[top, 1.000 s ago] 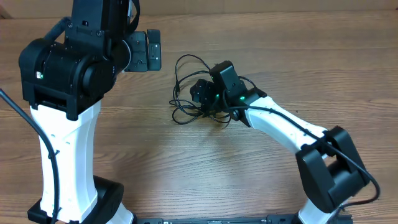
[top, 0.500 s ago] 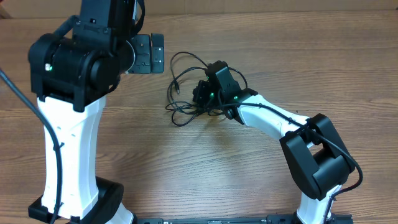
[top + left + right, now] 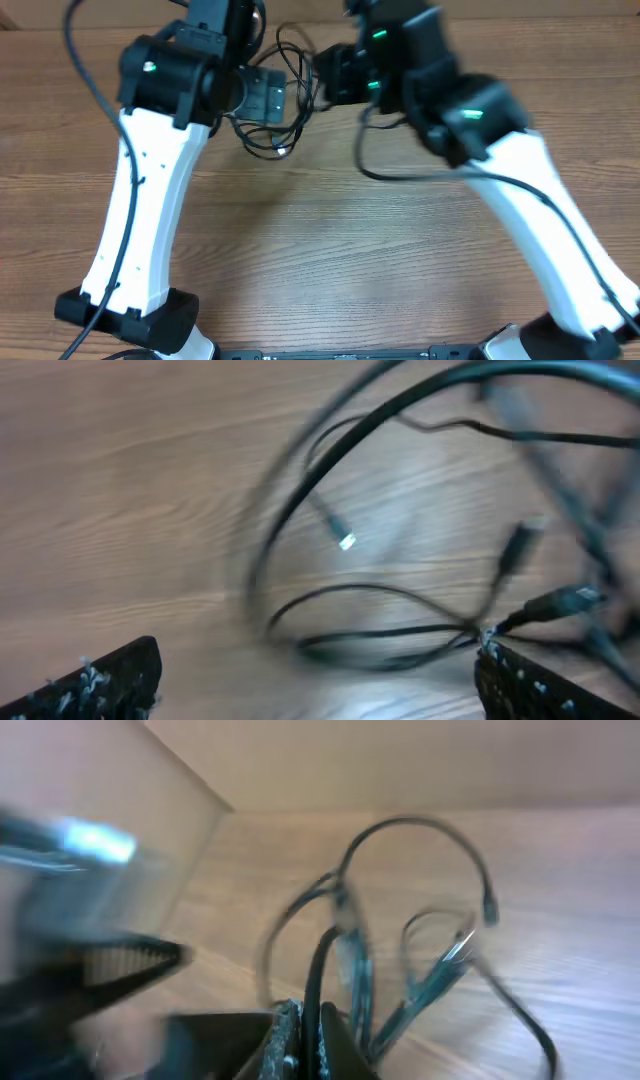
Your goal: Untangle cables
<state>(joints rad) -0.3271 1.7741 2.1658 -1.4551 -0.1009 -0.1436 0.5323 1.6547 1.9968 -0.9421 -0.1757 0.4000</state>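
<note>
Brown wood-grain table [image 3: 400, 260], overhead view. Near the far edge, right gripper [image 3: 330, 78] raised, fingers pressed together and pinching a strand of the cables [image 3: 298, 110]. Tangle hanging between the two grippers, with one loose loop trailing under the right arm [image 3: 540, 200]. Just beside the bundle, left gripper [image 3: 262, 97], fingers spread wide, holding nothing. Risk of hauling the whole knot along as one lump when pulling with nothing pinning the other end.

Left wrist view, blurred. Spread fingers [image 3: 110, 680] at the bottom corners. Cables [image 3: 370, 592] looping over the wood between and beyond them. Silver-tipped plug [image 3: 346, 541] free in mid-frame, black plug [image 3: 560, 601] near the right finger. Risk of catching two strands at once, or only air, on closing among cords that look to be swinging. Also of snagging a plug in a loop and tightening the knot.

Right wrist view, heavy blur. Fingers [image 3: 283, 1045] shut on a thin cord at bottom centre, cables [image 3: 420, 825] arcing beyond. Thin pinch, so likely slip and drop under a hard tug. Cannot tell how many strands in the pinch.
</note>
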